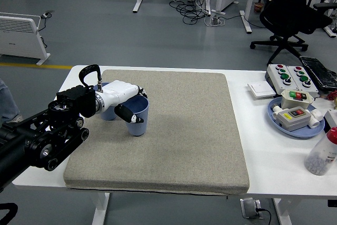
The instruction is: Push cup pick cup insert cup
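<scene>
A blue cup stands upright on the grey mat at its left side. My left hand, white with dark fingertips, is closed around that cup: fingers over the far rim, thumb on the near wall. A second blue cup sits just behind and to the left, mostly hidden by the hand and wrist. The black left arm comes in from the lower left. No right arm shows.
At the right of the white table lie a blue plate with switch boxes, a button box, a white square plate and a red-capped bottle. An office chair stands beyond the table.
</scene>
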